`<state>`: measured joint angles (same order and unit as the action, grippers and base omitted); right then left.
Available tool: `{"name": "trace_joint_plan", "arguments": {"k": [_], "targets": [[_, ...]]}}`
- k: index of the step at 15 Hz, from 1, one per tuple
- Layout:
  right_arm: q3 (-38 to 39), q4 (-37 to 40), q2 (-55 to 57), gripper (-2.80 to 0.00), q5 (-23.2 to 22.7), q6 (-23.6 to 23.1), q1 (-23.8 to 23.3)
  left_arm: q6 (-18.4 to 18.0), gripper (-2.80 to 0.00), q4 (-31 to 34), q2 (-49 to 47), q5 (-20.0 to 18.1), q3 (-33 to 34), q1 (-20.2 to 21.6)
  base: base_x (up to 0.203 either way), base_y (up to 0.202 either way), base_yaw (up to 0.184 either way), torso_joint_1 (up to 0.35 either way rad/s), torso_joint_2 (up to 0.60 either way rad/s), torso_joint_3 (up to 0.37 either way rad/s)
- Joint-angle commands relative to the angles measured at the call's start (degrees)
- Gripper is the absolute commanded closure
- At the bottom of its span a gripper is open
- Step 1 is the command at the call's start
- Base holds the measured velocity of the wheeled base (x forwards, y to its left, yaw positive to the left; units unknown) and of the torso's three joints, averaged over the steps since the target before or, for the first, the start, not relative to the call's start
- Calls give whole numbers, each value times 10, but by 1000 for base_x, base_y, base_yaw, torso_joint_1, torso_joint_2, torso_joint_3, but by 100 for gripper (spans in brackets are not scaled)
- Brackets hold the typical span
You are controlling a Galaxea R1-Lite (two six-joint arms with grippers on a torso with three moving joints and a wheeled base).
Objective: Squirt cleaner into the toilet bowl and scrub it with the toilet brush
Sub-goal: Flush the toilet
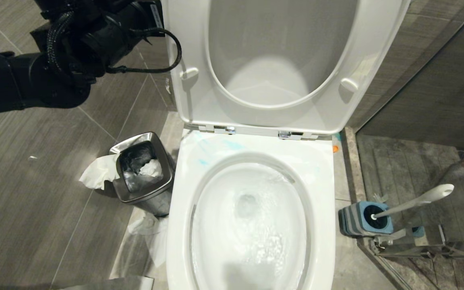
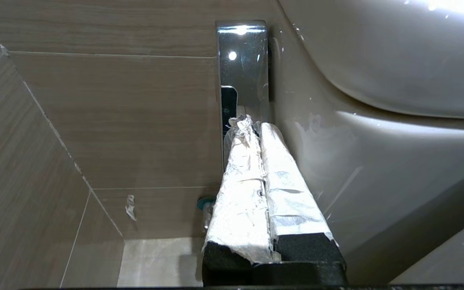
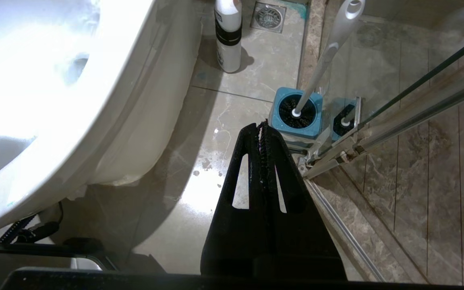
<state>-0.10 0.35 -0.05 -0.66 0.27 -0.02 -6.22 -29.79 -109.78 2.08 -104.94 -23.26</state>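
The toilet bowl [image 1: 324,189] stands open with its seat and lid up, and water churns in the basin. Faint blue streaks of cleaner [image 1: 204,152] mark the back left of the rim. To the right, the toilet brush [image 1: 416,202] sits in its blue holder [image 3: 296,114], grey handle [image 3: 325,56] leaning away. My left arm [image 1: 71,48] reaches past the lid's left side. The left gripper [image 2: 252,123], wrapped in silvery film, is shut and empty, its tips at a chrome flush lever on the side of the ceramic tank. The right gripper [image 3: 262,127] hangs shut and empty over the floor, just short of the brush holder.
A steel-rimmed waste bin [image 1: 143,173] stands left of the bowl, with crumpled tissue [image 1: 97,173] on the floor beside it. A white bottle [image 3: 228,36] and a floor drain [image 3: 268,16] lie beyond the bowl. A glass shower door [image 3: 417,100] and its metal rail bound the right side.
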Motion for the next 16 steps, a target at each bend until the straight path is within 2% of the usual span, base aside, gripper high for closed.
{"name": "trace_joint_plan", "arguments": {"k": [1,3,9,11,13,16], "targets": [[0,0,0,0,0,0,0,-14,0,16,53,-1,0,-4,0,0,0,0,0,0],[0,0,0,0,0,0,0,-24,0,47,84,-1,-1,-6,0,0,0,0,0,0],[0,0,0,0,0,0,0,-31,0,52,145,-1,-2,-4,0,0,0,0,0,0],[0,0,0,0,0,0,0,-32,0,77,180,-1,-1,-1,0,0,0,0,0,0],[0,0,0,0,0,0,0,-32,0,165,229,-2,0,2,0,0,0,0,0,0],[0,0,0,0,0,0,0,-27,0,358,299,-9,-3,4,0,0,0,0,0,0]]}}
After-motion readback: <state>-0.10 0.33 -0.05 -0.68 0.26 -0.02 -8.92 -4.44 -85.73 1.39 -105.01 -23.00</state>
